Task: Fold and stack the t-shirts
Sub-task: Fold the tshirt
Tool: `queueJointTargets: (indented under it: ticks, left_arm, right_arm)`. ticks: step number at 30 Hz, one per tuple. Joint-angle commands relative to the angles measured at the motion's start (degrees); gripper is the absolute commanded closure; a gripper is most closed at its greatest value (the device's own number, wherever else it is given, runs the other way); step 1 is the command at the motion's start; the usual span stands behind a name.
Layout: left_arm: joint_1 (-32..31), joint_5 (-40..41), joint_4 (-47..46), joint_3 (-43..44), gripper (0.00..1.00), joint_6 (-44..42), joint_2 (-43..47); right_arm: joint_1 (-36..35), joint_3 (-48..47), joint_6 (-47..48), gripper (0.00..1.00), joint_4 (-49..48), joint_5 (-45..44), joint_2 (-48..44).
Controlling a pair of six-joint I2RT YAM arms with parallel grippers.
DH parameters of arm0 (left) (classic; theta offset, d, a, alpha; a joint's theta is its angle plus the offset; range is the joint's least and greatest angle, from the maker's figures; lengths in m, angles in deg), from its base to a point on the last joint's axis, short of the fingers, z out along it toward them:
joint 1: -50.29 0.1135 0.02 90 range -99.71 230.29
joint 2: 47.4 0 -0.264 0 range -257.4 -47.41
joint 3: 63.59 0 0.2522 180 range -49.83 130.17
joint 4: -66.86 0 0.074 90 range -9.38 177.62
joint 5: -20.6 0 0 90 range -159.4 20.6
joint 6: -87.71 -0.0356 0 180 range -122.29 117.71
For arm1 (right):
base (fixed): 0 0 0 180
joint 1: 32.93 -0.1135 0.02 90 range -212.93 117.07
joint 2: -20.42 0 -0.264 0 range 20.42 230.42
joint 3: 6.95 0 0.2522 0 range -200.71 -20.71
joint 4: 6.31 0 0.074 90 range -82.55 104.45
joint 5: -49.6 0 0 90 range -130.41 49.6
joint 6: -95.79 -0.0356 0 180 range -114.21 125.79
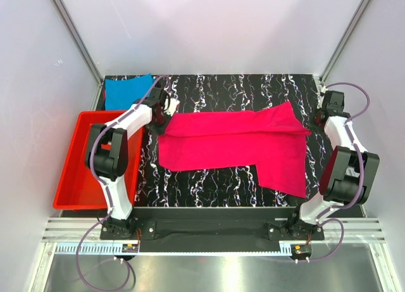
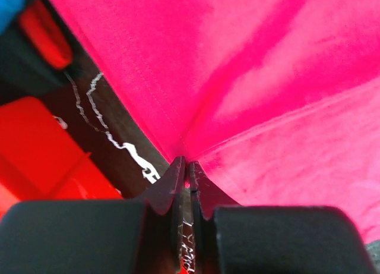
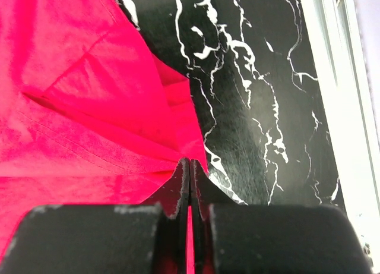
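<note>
The magenta t-shirt (image 1: 234,143) lies spread across the black marbled table (image 1: 240,89), its upper part doubled over into a long band. At the shirt's far left corner my left gripper (image 1: 166,113) has its jaws almost together. In the left wrist view the cloth (image 2: 267,78) puckers into those tips (image 2: 187,162). My right gripper (image 1: 318,120) is at the shirt's right edge, shut, with pink cloth (image 3: 71,95) pinched between its fingers (image 3: 189,161). The turquoise t-shirt (image 1: 128,90) lies flat at the back left corner.
A red plastic tray (image 1: 73,178) stands on the left part of the table beside the left arm, and part of it shows in the left wrist view (image 2: 35,143). A pale rail (image 3: 338,78) runs along the table's right edge. Metal posts rise at both back corners.
</note>
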Motion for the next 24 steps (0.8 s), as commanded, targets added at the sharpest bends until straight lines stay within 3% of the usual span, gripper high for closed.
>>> queueJointTargets:
  ticks: [1, 4, 6, 8, 11, 13, 17, 18, 19, 21, 24]
  left_arm:
    - [-0.1, -1.9, 2.4, 1.8, 0.83, 0.4, 1.7]
    - [-0.1, -0.3, 6.1, 3.7, 0.74, 1.1, 0.6]
    - [-0.1, 6.8, 6.3, 4.6, 0.67, 2.8, 0.3]
    - [0.0, 9.9, 7.4, 5.8, 0.67, 3.5, -0.1]
    - [0.5, 14.2, 7.0, 7.6, 0.63, 5.8, 0.1]
    - [0.7, 15.9, 7.9, 9.7, 0.62, 8.3, -0.6]
    - [0.6, 0.2, 3.0, 10.6, 0.62, 13.1, 1.1]
    - [0.5, -10.1, 1.3, 9.5, 0.61, 15.7, 1.4]
    - [0.3, -14.1, -2.6, 8.4, 0.60, 16.4, 2.0]
    - [0.2, -18.8, -4.6, 7.5, 0.60, 19.9, 1.3]
    - [0.9, -23.0, -3.3, 11.9, 0.60, 23.4, -3.1]
  right_arm:
    - [-0.1, -3.2, -0.8, 0.98, 1.9, -2.8, 0.5]
    - [-0.1, -2.3, -2.9, 0.93, 1.9, -2.4, -0.1]
    - [-0.1, -2.4, -3.4, 0.91, 2.8, -2.5, -0.4]
    - [-0.1, -4.0, -3.6, 0.76, 4.7, -2.0, -0.2]
    - [-0.1, -6.4, -4.5, 0.62, 9.7, -1.0, 0.7]
    - [-0.1, -7.4, -5.3, 0.58, 11.9, -0.5, 0.6]
    - [-0.1, -9.3, -6.4, 0.51, 10.8, 5.7, 1.4]
    - [-0.1, -9.9, -5.9, 0.48, 9.5, 11.1, 3.1]
    - [-0.2, -12.3, -5.6, 0.47, 9.0, 13.9, 4.4]
    - [-0.1, -15.3, -4.1, 0.46, 9.5, 21.8, 9.3]
    - [-0.1, -19.9, -3.2, 0.46, 8.6, 23.8, 15.4]
